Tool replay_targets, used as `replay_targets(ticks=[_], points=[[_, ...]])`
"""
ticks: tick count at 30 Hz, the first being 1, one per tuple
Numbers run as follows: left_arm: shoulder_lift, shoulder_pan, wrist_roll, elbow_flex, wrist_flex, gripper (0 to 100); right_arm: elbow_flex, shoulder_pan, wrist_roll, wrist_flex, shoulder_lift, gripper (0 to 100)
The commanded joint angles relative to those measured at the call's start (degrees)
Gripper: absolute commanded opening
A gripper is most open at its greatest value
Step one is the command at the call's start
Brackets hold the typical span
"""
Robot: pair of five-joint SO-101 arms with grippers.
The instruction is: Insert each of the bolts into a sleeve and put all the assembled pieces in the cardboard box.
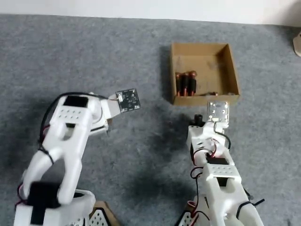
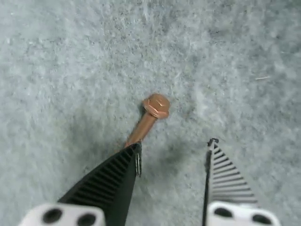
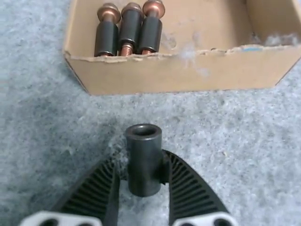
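three done pieces (image 3: 129, 28) in box (image 3: 188, 75); right fingers (image 3: 188, 193) clamped on sleeve (image 3: 143, 160) just beside box; left fingers (image 2: 106, 181) open, bolt (image 2: 149, 117) flat on table (image 2: 70, 56) at one fingertip; next, I'd guess: centre on shank, grab, aim at sleeve bore

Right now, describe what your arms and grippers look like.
The left arm and right arm are white plastic with black motors and loose red and black cables. The left gripper and right gripper have black, ribbed, triangular fingers on white bases.
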Motion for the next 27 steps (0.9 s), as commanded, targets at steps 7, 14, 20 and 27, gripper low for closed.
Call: replay_targets(ticks=[7, 14, 20, 27], points=[[12.35, 0.13, -8.88, -13.32, 4.84, 21, -0.31, -0.57, 3.34, -1.10, -1.54, 0.5], [24.84, -2.24, -10.11, -22.81, 6.51, 21, -0.31, -1.19, 3.52, -1.19, -1.54, 0.5], [30.37, -1.80, -9.93, -24.40, 11.08, 18, -0.31, -1.36, 3.60, -1.19, -1.54, 0.5], [28.88, -1.80, -6.07, -24.31, 11.60, 2, -0.22, -1.36, 3.60, -1.19, -1.63, 0.5]])
